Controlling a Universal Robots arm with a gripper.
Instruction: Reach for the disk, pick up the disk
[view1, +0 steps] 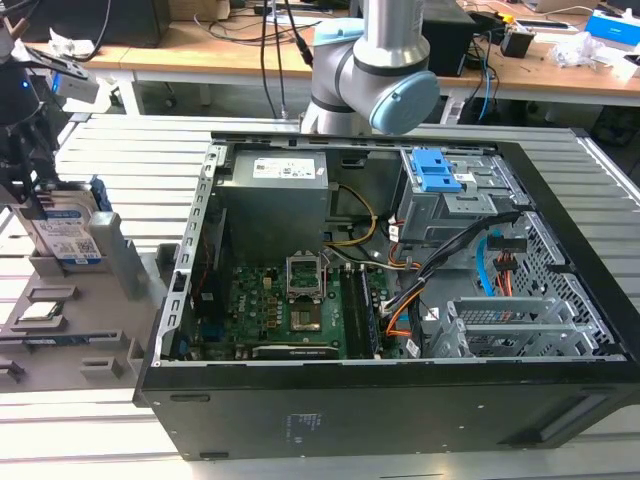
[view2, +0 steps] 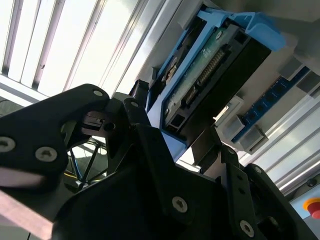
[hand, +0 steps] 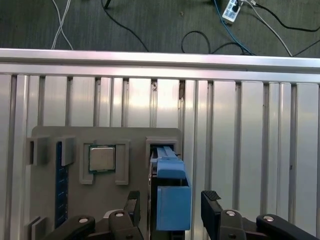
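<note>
In the exterior view, a slatted aluminium table (view1: 130, 150) carries an open black case (view1: 400, 410) showing a green board and bundled cables. At the exterior view's left lies a flat grey plastic tray (view1: 110, 320) with moulded slots. The disk (view1: 68, 238) stands upright on edge in one slot, its white-and-blue label facing the camera and a blue bracket along its rim. The black gripper (view1: 32, 200) hangs at the disk's top edge.

In the second wrist view, the disk (view2: 210, 65) shows its underside – a green circuit board with a row of metal contacts, framed in glossy blue plastic. Black, angular fingers (view2: 222, 155), studded with round screw heads, reach up beside it.

In the first wrist view, the disk (hand: 172, 175) is seen edge-on, a narrow blue bar in the tray (hand: 105, 136). The gripper (hand: 172, 197) is spread open – one finger to each side, a gap at both, gripping nothing. A square metal chip (hand: 102, 158) sits in a nearby pocket.
</note>
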